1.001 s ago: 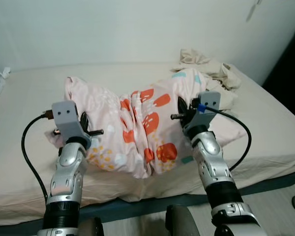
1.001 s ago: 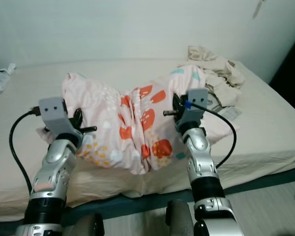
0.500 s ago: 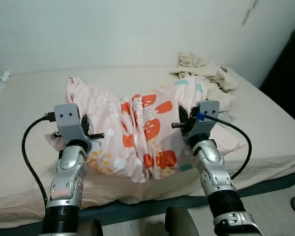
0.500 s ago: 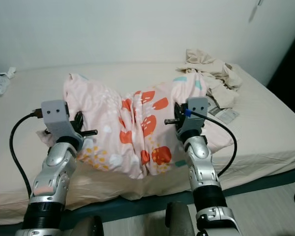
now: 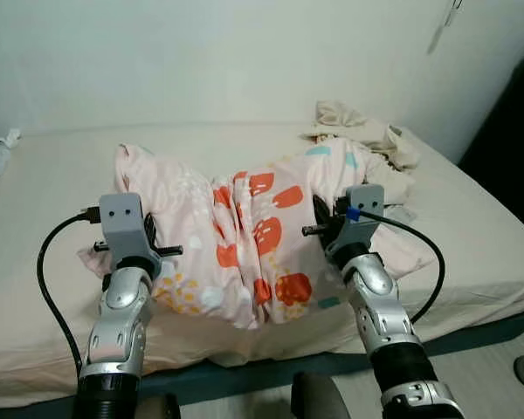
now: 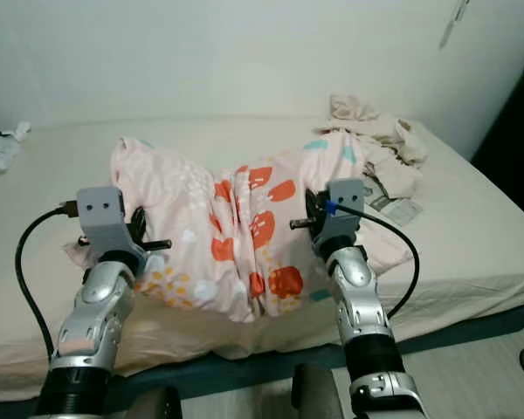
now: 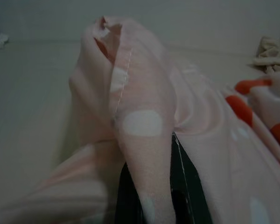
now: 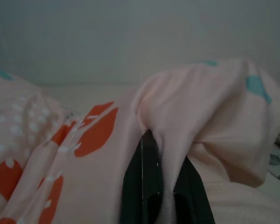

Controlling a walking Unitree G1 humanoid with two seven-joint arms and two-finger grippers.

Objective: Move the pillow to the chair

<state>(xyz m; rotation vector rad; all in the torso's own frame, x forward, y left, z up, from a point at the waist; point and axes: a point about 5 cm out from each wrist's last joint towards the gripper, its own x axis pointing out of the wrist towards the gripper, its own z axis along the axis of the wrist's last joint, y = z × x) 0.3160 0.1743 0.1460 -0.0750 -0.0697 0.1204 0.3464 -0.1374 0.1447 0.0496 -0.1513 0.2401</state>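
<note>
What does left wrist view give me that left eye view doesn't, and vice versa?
Left wrist view alone: the left gripper's black fingers seen close, pinching a fold of pillow fabric with its stitched hem.

Left eye view alone: both arms, the right gripper at the pillow's other end, the bed edge, and the floor.

Both: the pink patterned pillow, sagging in the middle between the grips, the bed beneath it, and the crumpled beige cloth by the wall.

My arms are ribbed silver with black joint bands, grey camera boxes at both wrists, looping black cables, black fingers point(image 8: 142, 186).
</note>
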